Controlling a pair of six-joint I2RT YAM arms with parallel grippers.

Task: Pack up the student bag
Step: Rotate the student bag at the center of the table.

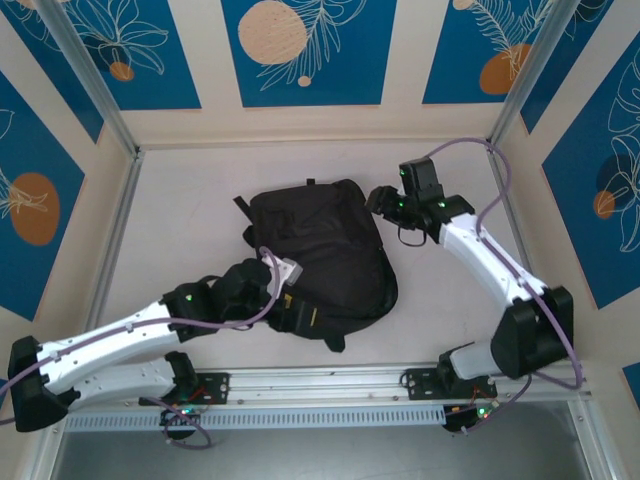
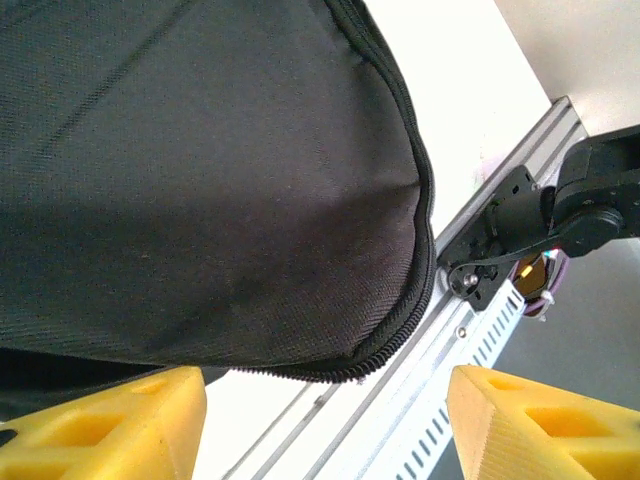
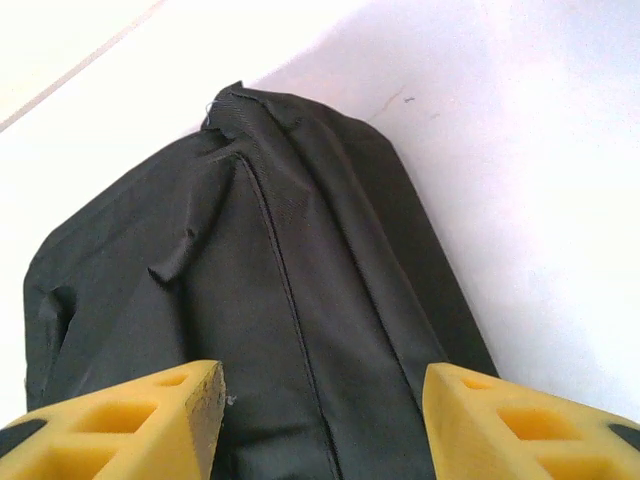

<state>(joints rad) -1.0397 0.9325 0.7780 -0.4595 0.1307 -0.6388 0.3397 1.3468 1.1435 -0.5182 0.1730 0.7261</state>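
Jaws apart, black fabric student bag (image 1: 320, 250), zippered

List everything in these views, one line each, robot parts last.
student bag: one, black, lying mid-table
table: one, pale grey, under the bag
rail: one, silver, along the table's near edge
wall panels: several, blue with orange and white prints, around the table
left arm and right arm: two, white with black joints, bolted at the near edge
left gripper: one, yellow fingers, open, at the bag's near left edge
right gripper: one, yellow fingers, open, at the bag's far right corner
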